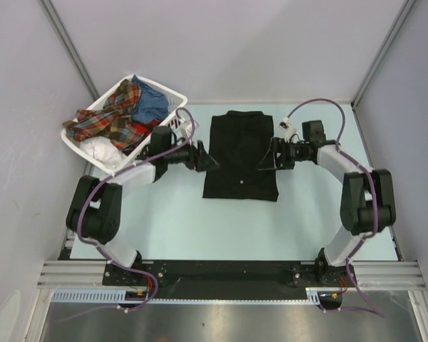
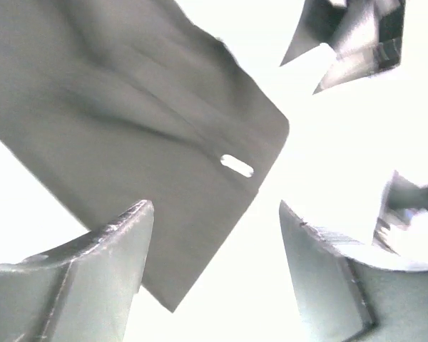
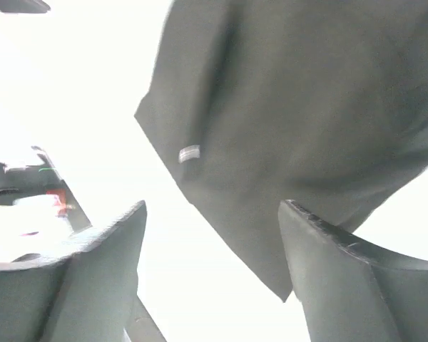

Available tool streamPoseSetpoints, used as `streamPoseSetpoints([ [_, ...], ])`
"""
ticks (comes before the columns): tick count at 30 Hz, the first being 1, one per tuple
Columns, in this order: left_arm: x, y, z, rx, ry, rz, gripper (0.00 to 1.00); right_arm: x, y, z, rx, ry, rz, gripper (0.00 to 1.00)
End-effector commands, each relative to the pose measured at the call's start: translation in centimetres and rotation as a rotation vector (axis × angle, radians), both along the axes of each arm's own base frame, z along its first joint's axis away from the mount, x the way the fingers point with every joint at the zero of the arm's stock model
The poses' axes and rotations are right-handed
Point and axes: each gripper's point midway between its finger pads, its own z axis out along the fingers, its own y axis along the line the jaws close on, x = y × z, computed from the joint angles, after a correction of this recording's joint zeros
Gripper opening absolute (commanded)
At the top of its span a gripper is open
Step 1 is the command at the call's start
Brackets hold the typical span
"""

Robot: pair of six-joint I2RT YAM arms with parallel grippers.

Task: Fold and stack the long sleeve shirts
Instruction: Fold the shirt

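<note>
Both arms reach in from the near edge to flank the black shirt (image 1: 241, 153). It lies flat mid-surface (image 1: 178, 228) as a neat rectangle, collar at its far end, no sleeve sticking out. The left claw (image 1: 211, 162) sits at the shirt's left edge and the right claw (image 1: 265, 162) at its right edge. Each has its fingers spread apart with nothing pinched between them.

This looks like a release at the side folds. To do it well, both claws should rise straight off the shirt so no finger drags an edge and reopens a fold. For a hem-to-collar fold, they should take the shirt's near corners level, catch every layer, and travel together so the rectangle stays square.

Only the top view shows the whole layout, including the basket (image 1: 177, 95) far-left of the shirt, which holds a plaid shirt (image 1: 108, 120), a blue one (image 1: 151, 107) and a white one (image 1: 100, 149). The washed-out wrist views give what it cannot: the open finger gaps over cloth corners and one small pale tag (image 3: 189, 153).
</note>
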Motion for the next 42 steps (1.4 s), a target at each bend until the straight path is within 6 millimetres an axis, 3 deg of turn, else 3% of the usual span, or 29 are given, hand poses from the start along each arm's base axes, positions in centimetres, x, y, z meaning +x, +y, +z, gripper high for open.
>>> streamPoseSetpoints([
  [1, -10.0, -5.0, 1.1, -0.18, 0.22, -0.278, 0.87, -5.3, 4.1, 3.7, 0.313, 0.075, 0.108, 0.94],
  [2, -10.0, -5.8, 2.3, -0.239, 0.225, -0.284, 0.9, -5.9, 4.7, 3.8, 0.339, 0.093, 0.116, 1.0],
  [3, -10.6, -6.8, 1.3, -0.249, 0.276, -0.301, 0.94, -7.4, 5.6, 3.3, 0.375, 0.187, 0.125, 1.0],
  [4, -11.0, -7.2, 1.2, -0.275, 0.359, -0.292, 0.96, -7.1, 6.2, 3.4, 0.393, 0.159, 0.145, 1.0],
  [5, -10.8, -7.8, 1.6, -0.314, 0.33, -0.308, 0.97, -7.3, 6.6, 3.0, 0.401, 0.177, 0.15, 1.0],
  [6, -11.2, -8.4, 1.3, -0.333, 0.357, -0.318, 0.98, -8.0, 7.1, 1.6, 0.41, 0.264, 0.142, 1.0],
  [8, -10.9, -9.3, 0.1, -0.378, 0.428, -0.299, 0.99, -7.7, 7.5, 0.7, 0.436, 0.275, 0.143, 1.0],
  [9, -10.7, -9.4, -0.7, -0.381, 0.446, -0.281, 1.0, -7.6, 7.5, -0.9, 0.433, 0.327, 0.128, 1.0],
  [10, -10.0, -9.3, -2.8, -0.368, 0.481, -0.23, 0.99, -7.4, 7.4, -1.6, 0.434, 0.327, 0.125, 1.0],
  [15, -7.5, -6.7, -9.4, -0.313, 0.578, -0.058, 0.98, -6.4, 5.4, -6.6, 0.426, 0.438, 0.035, 1.0],
  [16, -7.7, -5.9, -10.9, -0.281, 0.598, -0.034, 0.98, -6.4, 4.7, -8.0, 0.422, 0.474, 0.004, 1.0],
  [19, -8.1, -3.7, -13.8, -0.218, 0.645, 0.039, 0.97, -6.4, 3.6, -9.3, 0.424, 0.511, -0.033, 1.0],
  [25, -8.6, 0.3, -15.3, -0.157, 0.662, 0.145, 0.97, -6.9, 1.2, -9.5, 0.395, 0.524, -0.073, 1.0],
  [29, -8.5, 1.9, -14.0, -0.146, 0.615, 0.16, 0.94, -6.4, -0.6, -8.4, 0.365, 0.484, -0.088, 1.0],
  [30, -8.5, 1.8, -13.0, -0.149, 0.58, 0.138, 0.94, -5.3, -1.8, -7.1, 0.371, 0.451, -0.107, 1.0],
  [31, -8.5, 1.4, -10.3, -0.166, 0.489, 0.081, 0.93, -4.9, -1.9, -6.1, 0.371, 0.422, -0.094, 1.0],
  [34, -8.4, -0.6, -5.0, -0.154, 0.287, -0.061, 0.92, -3.3, -1.6, -1.5, 0.379, 0.297, -0.051, 1.0],
  [36, -7.8, -1.7, -3.6, -0.142, 0.212, -0.102, 0.88, -1.9, -0.8, 0.3, 0.388, 0.22, -0.035, 1.0],
  [37, -6.4, -2.3, -3.1, -0.132, 0.198, -0.095, 0.86, -0.8, -0.8, 1.2, 0.39, 0.197, -0.047, 0.97],
  [39, -4.9, -2.9, -2.9, -0.121, 0.188, -0.077, 0.77, 0.0, 0.5, 0.8, 0.344, 0.179, -0.031, 0.93],
  [40, -3.5, -3.5, -2.0, -0.131, 0.162, -0.074, 0.75, 0.5, 1.1, 0.0, 0.321, 0.176, -0.018, 0.84],
  [42, -2.4, -4.2, -2.8, -0.114, 0.186, -0.05, 0.69, 2.7, 1.6, -0.6, 0.265, 0.13, -0.051, 0.71],
])
